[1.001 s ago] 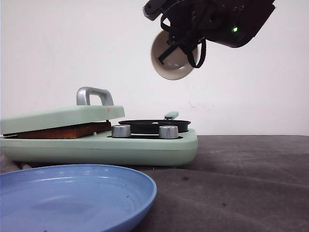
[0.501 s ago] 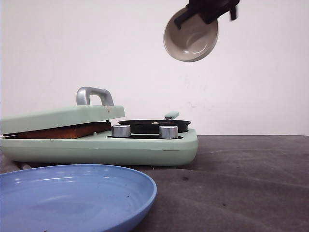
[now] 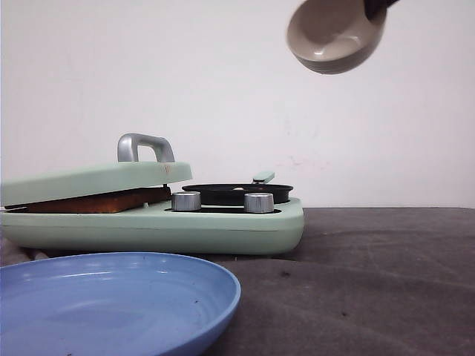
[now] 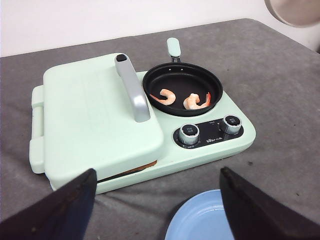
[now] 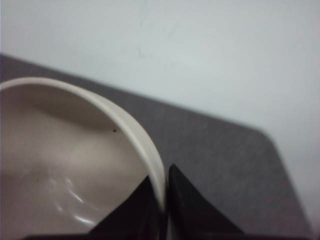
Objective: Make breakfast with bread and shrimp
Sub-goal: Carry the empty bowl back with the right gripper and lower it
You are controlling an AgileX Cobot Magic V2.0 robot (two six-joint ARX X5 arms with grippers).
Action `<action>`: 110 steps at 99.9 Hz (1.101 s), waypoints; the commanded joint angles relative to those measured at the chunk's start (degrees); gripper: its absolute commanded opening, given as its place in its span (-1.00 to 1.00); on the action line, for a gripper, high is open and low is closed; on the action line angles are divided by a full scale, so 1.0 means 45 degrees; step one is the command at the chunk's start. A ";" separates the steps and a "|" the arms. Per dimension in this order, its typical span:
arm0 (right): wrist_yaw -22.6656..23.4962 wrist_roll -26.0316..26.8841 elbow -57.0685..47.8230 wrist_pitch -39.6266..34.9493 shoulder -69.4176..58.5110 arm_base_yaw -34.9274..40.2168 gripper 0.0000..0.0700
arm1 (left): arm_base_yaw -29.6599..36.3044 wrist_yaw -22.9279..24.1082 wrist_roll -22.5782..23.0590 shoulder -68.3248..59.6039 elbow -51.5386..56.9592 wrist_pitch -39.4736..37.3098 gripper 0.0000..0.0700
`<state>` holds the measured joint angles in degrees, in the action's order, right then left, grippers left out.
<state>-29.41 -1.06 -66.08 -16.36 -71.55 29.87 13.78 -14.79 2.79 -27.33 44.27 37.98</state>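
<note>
Two shrimp (image 4: pixel 184 99) lying in the small black pan (image 4: pixel 182 88) on the mint-green breakfast cooker (image 3: pixel 245 226), apart from each other, near the pan's front edge, on the knob side. Bread (image 3: pixel 96 201) clamped under the cooker's closed lid (image 4: pixel 95 112), only an orange-brown crust edge showing at the gap; hard to tell from here whether one slice or two.

Right claw (image 5: pixel 164 192) pinched shut on the rim of the beige bowl (image 3: pixel 335 33), one finger inside, one outside. Bowl held high above the bench (image 3: pixel 386 274), to the right of the pan, tilted with its mouth toward the camera, apparently empty. Left claw (image 4: pixel 155 200) spread wide, holding nothing, hovering over the cooker's front edge and the blue plate (image 3: pixel 111 297).

Judged state: shrimp emptied into the pan, bowl needing to be set down somewhere off the cooker.

Risks from here:
- A thin rim pinch on a smooth, tilted bowl; possible slip or swing during a fast move, then a drop onto the pan, scattering the shrimp.
- Setting it down at this tilt: likely to land on its rim and roll.
- Lowering too near the pan handle (image 4: pixel 173 46) or the knobs (image 3: pixel 223 202): a knock, shifting the pan.
- Blue plate close to the cooker's front, in the way of a careless left-arm descent.
</note>
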 commanded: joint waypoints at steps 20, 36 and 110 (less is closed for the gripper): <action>0.3050 0.2851 -0.0845 -0.1676 -0.0068 -0.1622 -0.99 | 0.0024 0.0049 -0.0107 -0.0063 0.0053 -0.0087 0.21; 0.5382 0.3507 -0.0845 -0.2200 -0.0146 -0.3026 -0.99 | 0.0024 0.0049 -0.0107 -0.0063 0.0053 -0.0097 0.21; 0.9350 0.2914 -0.3701 -0.5693 -0.5416 -0.5493 -0.99 | 0.0024 0.0058 -0.0442 -0.0087 0.0053 -0.1370 0.21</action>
<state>12.40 13.63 -80.44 -41.52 -93.60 5.48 13.78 -14.79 1.39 -27.38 44.27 32.71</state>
